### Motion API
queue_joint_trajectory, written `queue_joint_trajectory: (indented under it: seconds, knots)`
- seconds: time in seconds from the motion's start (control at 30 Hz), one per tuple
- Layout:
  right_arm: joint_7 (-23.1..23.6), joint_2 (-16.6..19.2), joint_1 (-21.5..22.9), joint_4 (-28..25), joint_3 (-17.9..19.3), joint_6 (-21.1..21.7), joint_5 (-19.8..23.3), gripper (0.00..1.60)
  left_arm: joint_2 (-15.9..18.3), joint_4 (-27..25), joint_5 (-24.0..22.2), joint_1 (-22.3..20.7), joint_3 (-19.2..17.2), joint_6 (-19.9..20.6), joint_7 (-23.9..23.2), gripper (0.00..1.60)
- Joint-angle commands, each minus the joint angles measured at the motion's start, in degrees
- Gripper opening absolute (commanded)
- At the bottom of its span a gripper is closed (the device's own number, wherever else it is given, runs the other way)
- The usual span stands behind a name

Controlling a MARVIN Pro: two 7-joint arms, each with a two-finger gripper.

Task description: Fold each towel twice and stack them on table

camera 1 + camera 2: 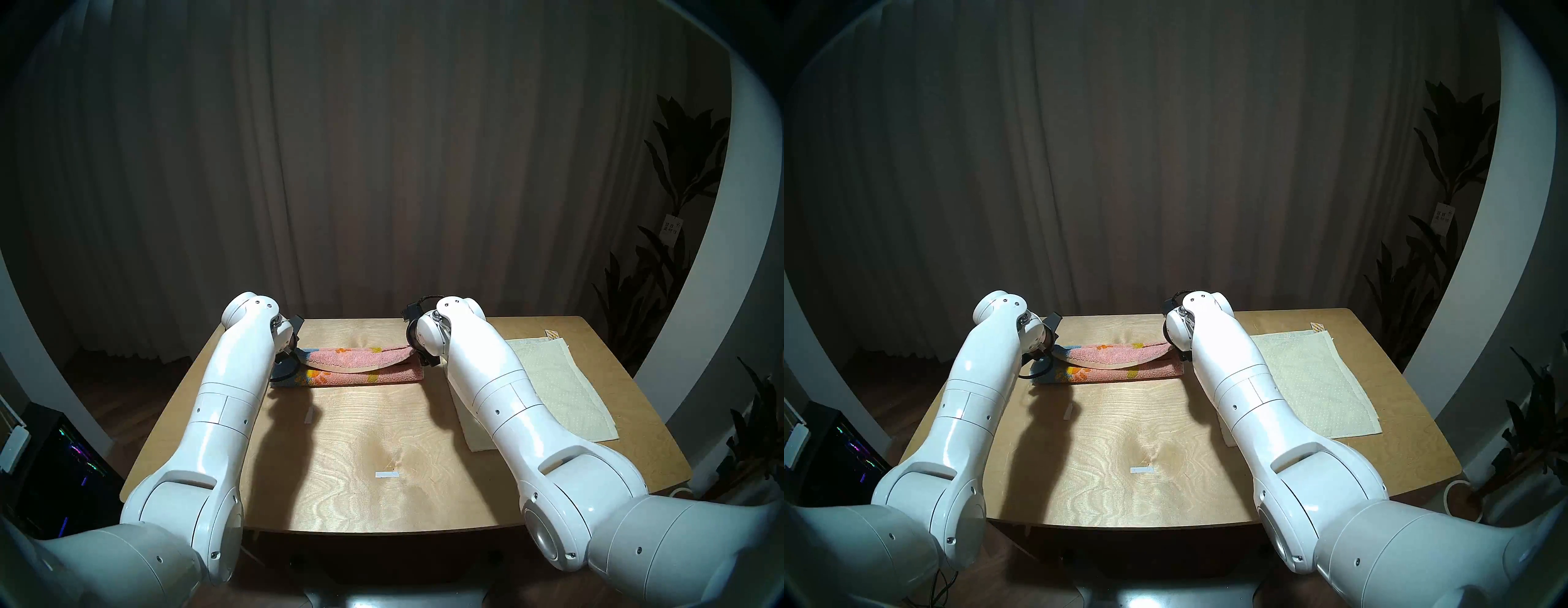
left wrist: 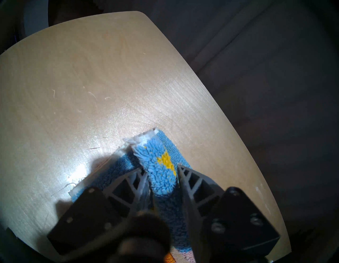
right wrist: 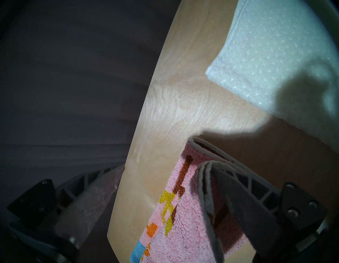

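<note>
The pink and blue patterned towel (image 1: 360,358) lies folded lengthwise at the far middle of the table (image 1: 360,446), its top layer sagging between both grippers. My left gripper (image 2: 160,167) is shut on the towel's blue corner (image 2: 161,174), held just above the wood. At the pink end, my right gripper (image 3: 165,166) stands open with its jaws wide apart. The towel's hemmed edge (image 3: 201,176) leans against one finger (image 3: 238,198). The cream dotted towel (image 1: 555,382) lies flat on the table's right side, partly under my right arm.
Two white tape marks (image 1: 387,474) (image 1: 309,415) sit on the near middle of the tabletop. The far table edge (image 3: 146,119) runs close behind the patterned towel. Potted plants (image 1: 679,254) stand to the right, a lit computer case (image 1: 63,458) on the floor at left.
</note>
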Motion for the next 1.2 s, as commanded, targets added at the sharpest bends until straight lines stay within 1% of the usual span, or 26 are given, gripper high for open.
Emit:
queue_joint_trajectory:
  seconds: [0.0, 0.03, 0.1, 0.13, 0.27, 0.5, 0.57, 0.63, 0.67, 0.7, 0.73, 0.77, 1.0, 1.07, 1.13, 1.17]
  knots:
    - [2.81, -1.47, 3.38, 1.56, 0.24, -0.42, 0.06, 1.6, -1.46, 3.22, 0.74, -5.6, 1.0, -1.75, -2.69, 0.72]
    - [3.03, -1.53, 3.68, 1.93, 0.2, -0.47, -0.04, 1.6, -1.57, 3.56, 0.74, -5.94, 1.05, -1.87, -2.98, 0.72]
    - [3.47, -1.72, 4.32, 2.61, 0.43, -0.67, 0.06, 1.52, -1.66, 4.15, 0.91, -6.74, 1.26, -2.05, -3.24, 0.72]
    - [3.6, -1.74, 4.6, 2.86, 0.49, -0.67, 0.06, 1.57, -1.67, 4.33, 0.94, -7.06, 1.27, -2.15, -3.38, 0.72]
    - [4.47, -2.03, 6.0, 4.43, 0.68, -0.87, -0.03, 1.6, -1.47, 5.58, 1.38, -8.67, 1.52, -2.58, -4.13, 0.73]
    - [6.46, -2.8, 9.01, 8.79, 0.93, -1.24, -0.17, 1.6, -1.23, 8.58, 1.95, -10.61, 1.71, -3.52, -5.42, 0.75]
    - [7.24, -3.06, 9.96, 10.6, 0.87, -1.33, -0.34, 1.6, -1.16, 9.6, 2.24, -11.11, 1.97, -3.68, -5.82, 0.79]
    - [7.92, -3.26, 10.71, 12.09, 0.81, -1.42, -0.46, 1.6, -1.14, 10.47, 2.4, -11.47, 2.08, -3.93, -6.16, 0.99]
    - [8.46, -3.41, 11.23, 13.12, 0.77, -1.48, -0.55, 1.6, -1.13, 11.05, 2.53, -11.77, 2.16, -4.11, -6.45, 1.37]
    - [8.67, -3.48, 11.39, 13.38, 0.83, -1.48, -0.59, 1.6, -1.05, 11.21, 2.73, -11.79, 2.26, -4.39, -6.66, 1.52]
    - [9.02, -3.6, 11.89, 14.18, 0.8, -1.46, -0.56, 1.6, -1.01, 11.5, 2.81, -11.89, 2.25, -4.67, -6.89, 1.52]
    - [9.36, -3.72, 12.17, 14.67, 0.84, -1.52, -0.56, 1.6, -0.84, 11.66, 2.96, -12.02, 2.34, -4.7, -6.94, 1.6]
    - [11.38, -4.59, 13.9, 17.3, 0.6, -1.51, -1.05, 1.6, -0.03, 11.21, 3.27, -11.95, 2.06, -5.53, -7.31, 1.6]
    - [11.62, -4.65, 14.17, 17.28, 0.54, -1.37, -1.15, 1.6, 0.31, 9.74, 3.36, -11.32, 1.93, -5.92, -7.36, 1.6]
    - [11.81, -4.2, 13.87, 16.01, 0.28, -0.77, -1.39, 1.6, 0.71, 6.98, 2.97, -9.97, 1.35, -6.01, -7.57, 1.6]
    - [11.7, -3.84, 13.36, 14.84, -0.04, -0.49, -1.67, 1.6, 0.76, 6.44, 2.49, -9.48, 0.89, -5.91, -7.87, 1.6]
